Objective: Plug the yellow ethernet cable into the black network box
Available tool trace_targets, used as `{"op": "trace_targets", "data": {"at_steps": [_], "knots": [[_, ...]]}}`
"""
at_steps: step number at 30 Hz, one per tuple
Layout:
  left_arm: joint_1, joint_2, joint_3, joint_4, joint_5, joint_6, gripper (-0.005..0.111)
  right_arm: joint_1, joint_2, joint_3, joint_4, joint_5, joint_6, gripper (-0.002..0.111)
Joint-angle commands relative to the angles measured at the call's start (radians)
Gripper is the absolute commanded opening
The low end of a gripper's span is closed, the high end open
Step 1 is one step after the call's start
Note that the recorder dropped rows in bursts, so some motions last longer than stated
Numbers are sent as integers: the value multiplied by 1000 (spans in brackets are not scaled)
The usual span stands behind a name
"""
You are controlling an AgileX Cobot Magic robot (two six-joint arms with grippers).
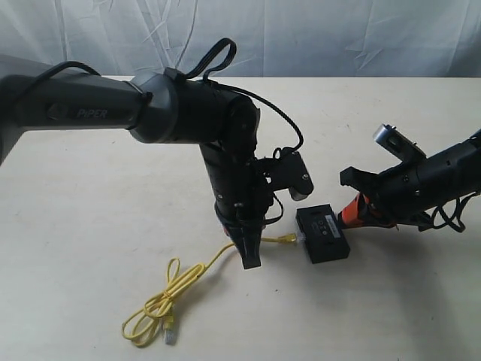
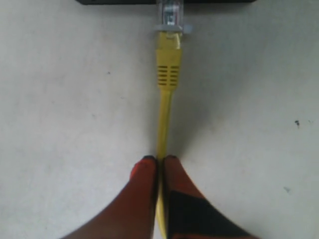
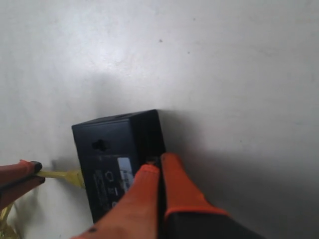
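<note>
The black network box (image 1: 323,234) lies flat on the table with its white-printed label up. My left gripper (image 1: 251,254) is shut on the yellow ethernet cable (image 1: 197,272), a short way behind its clear plug (image 1: 298,238). In the left wrist view the orange fingers (image 2: 144,174) pinch the cord (image 2: 164,114), and the plug (image 2: 170,15) sits at the box's edge (image 2: 124,1). How deep it sits is hidden. My right gripper (image 1: 350,218) is shut, its orange fingertips (image 3: 172,164) pressed against the opposite side of the box (image 3: 107,144).
The rest of the cable lies in loose loops (image 1: 159,307) near the front of the table (image 1: 75,226), ending in its other clear plug (image 1: 170,332). A white crumpled cloth (image 1: 301,34) hangs behind the table.
</note>
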Motion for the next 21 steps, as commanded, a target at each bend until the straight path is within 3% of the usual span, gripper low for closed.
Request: {"op": "trace_targets", "data": {"at_steps": [1,21], "knots": [[-2,-12,-4,3,16,-1,0,-3,-3,4,1,9,-10,-1],[-2,-12,-4,72,11,-50,0,-3,-3,4,-7,6,-10,-1]]}}
